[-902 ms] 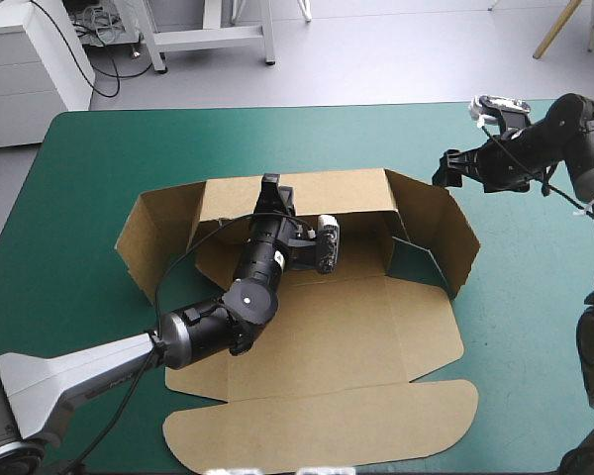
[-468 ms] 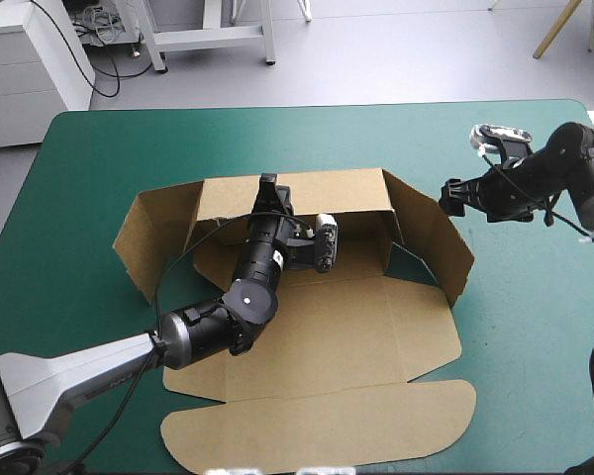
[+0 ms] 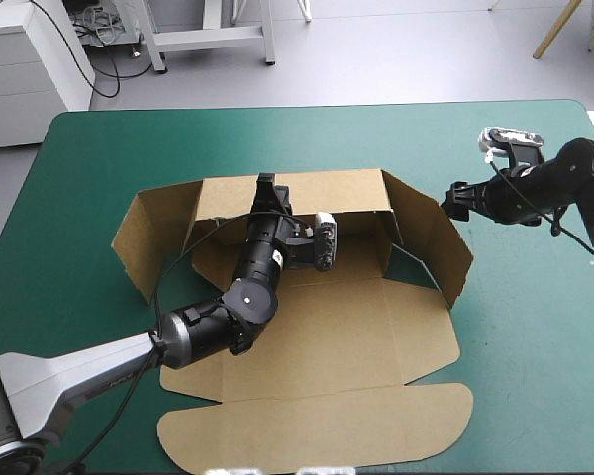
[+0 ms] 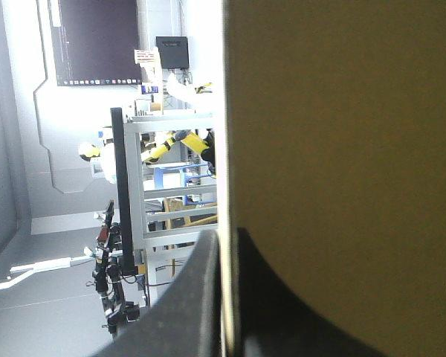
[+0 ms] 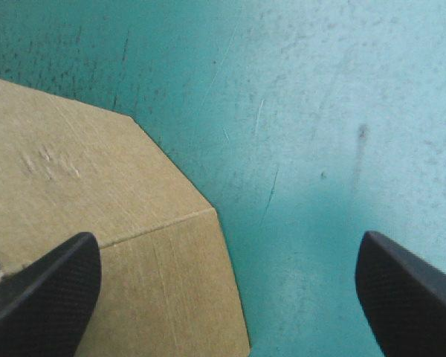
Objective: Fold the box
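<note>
1. At the middle of the teal-green surface (image 3: 99, 158) we find the box (image 3: 356, 327): base and near lid flat, far and side walls raised.
2. We record the left hand (image 3: 268, 188) pinching the far wall's top edge.
3. We record the right hand (image 3: 453, 198) spread, just outside the right wall.

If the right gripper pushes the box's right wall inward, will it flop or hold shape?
Probably it swings on its crease rather than bending: the right wall stands flat and straight-edged. The box looks thin and light, so it may slide on the teal-green cover, though the left gripper clamped on the back wall should anchor it.
</note>
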You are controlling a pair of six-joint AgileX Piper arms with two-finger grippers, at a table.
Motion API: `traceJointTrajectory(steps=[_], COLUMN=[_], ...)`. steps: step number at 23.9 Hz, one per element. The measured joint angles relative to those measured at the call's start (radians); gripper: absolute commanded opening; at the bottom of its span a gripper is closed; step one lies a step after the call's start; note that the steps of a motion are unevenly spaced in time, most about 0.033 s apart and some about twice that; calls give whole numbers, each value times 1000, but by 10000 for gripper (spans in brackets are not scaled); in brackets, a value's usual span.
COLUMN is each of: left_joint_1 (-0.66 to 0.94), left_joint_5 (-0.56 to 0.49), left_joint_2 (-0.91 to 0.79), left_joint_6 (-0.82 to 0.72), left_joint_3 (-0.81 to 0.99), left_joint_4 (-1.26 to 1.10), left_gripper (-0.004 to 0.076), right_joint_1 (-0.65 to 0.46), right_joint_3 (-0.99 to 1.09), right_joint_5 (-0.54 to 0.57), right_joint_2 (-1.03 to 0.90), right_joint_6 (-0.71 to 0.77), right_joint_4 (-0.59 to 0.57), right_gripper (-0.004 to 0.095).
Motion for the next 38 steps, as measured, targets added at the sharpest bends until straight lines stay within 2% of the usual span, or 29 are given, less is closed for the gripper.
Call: traceJointTrajectory(steps=[9, 14, 15, 20, 23, 27, 33, 35, 37, 38], left_joint_1=[0, 0, 0, 0, 0, 0, 0, 0, 0, 0], left_joint_5=[2, 3, 3, 3, 5, 6, 7, 7, 7, 7], left_joint_2=[1, 1, 1, 1, 1, 1, 1, 1, 1, 1], left_joint_6=[-2, -2, -2, -2, -2, -2, -2, -2, -2, -2], left_joint_3=[-12, -12, -12, -13, -14, -14, -14, -14, -14, -14], left_joint_4=[-10, -11, -11, -11, -11, -13, -14, -14, -14, -14], left_gripper=[-10, -10, -10, -10, -10, -10, -10, -10, -10, -10], right_joint_1=[0, 0, 0, 27, 142, 312, 441, 472, 512, 524], right_joint_3=[-90, 8, 68, 248, 328, 419, 466, 480, 490, 492], right_joint_5=[41, 8, -39, -141, -236, -450, -642, -686, -745, -766], right_joint_2=[31, 6, -28, -178, -197, -197, -197, -197, -197, -197], right_joint_6=[12, -19, -46, -201, -232, -226, -224, -221, -205, -202], right_joint_4=[3, 12, 30, 148, 149, 108, 88, 88, 87, 87], right_gripper=[846, 846, 846, 824, 823, 823, 818, 758, 528, 290])
